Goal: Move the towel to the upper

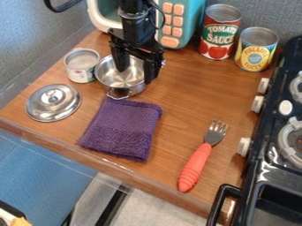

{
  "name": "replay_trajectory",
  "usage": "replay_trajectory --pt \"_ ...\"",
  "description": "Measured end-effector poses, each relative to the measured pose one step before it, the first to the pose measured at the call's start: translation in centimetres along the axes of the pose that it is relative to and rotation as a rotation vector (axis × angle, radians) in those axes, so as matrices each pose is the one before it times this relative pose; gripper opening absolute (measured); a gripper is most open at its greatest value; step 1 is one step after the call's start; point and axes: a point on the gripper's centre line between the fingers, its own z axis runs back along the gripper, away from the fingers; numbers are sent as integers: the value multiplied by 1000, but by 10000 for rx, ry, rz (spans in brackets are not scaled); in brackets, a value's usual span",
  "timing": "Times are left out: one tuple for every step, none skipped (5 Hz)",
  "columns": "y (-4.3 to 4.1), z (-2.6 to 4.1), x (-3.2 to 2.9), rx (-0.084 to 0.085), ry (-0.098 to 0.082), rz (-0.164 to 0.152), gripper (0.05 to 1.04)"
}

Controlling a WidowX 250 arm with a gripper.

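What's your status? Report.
Gripper over pot, jaws open. Purple towel flat on counter, ungrasped. Pot at towel's upper edge, possibly blocking an upward move.

Lettered red can [219, 37], lettered yellow can [256, 50]

Edges crop the stove [265, 155] (and the microwave [193, 18]).
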Motion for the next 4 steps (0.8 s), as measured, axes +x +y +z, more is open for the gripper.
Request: replay_trajectory --pt "-137 -1084 -410 -89 310 10 1001" --pt "-280 -1162 -1331 -41 402 -80 1001" --pt "116 -901 -1000 33 139 24 1001" --pt "-74 746 -942 -98 -234 -112 1000"
